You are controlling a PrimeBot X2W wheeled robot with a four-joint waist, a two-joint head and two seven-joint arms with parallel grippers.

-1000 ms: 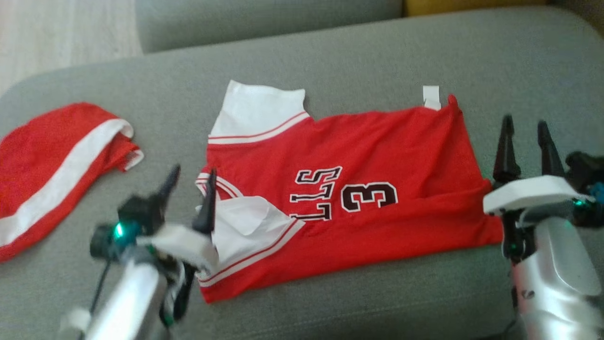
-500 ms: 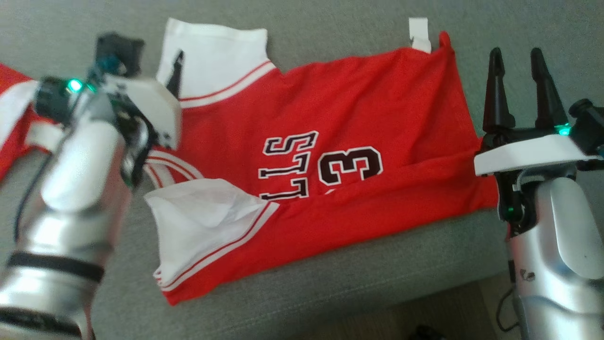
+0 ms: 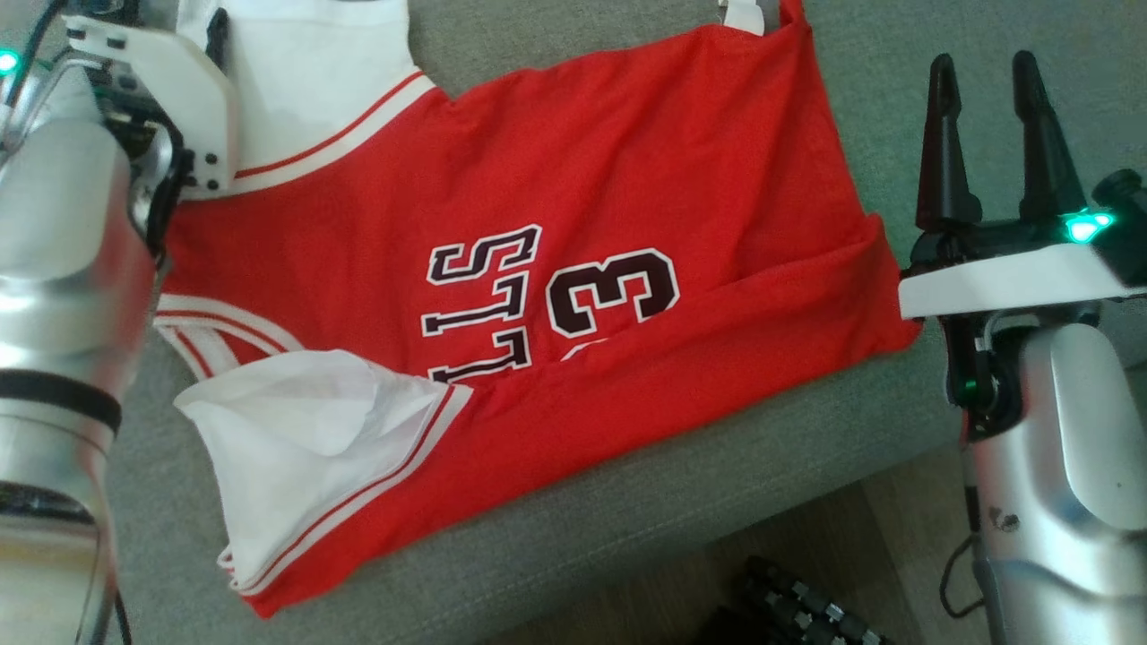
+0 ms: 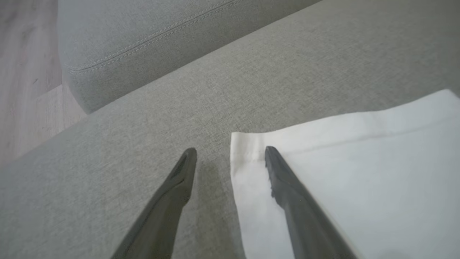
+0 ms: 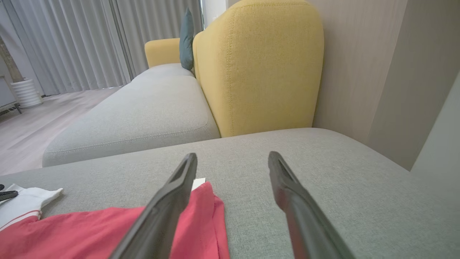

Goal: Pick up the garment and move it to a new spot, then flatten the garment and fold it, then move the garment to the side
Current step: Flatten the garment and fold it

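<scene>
Seems partway through folding the jersey [image 3: 573, 296], spread on the sofa cushion [image 3: 627, 528], near edge doubled over. Holds nothing in the left gripper [image 4: 230, 150], spread wide astride its white corner [image 4: 323, 162], nor the right gripper [image 3: 981, 61], spread wide beside it. Leaves further folds and moving aside, probably.

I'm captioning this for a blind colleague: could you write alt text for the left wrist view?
The open left gripper points its two dark fingers either side of the white corner of a jersey: one over the cloth, one over the grey sofa cushion. Another cushion and wood floor lie beyond.
</scene>
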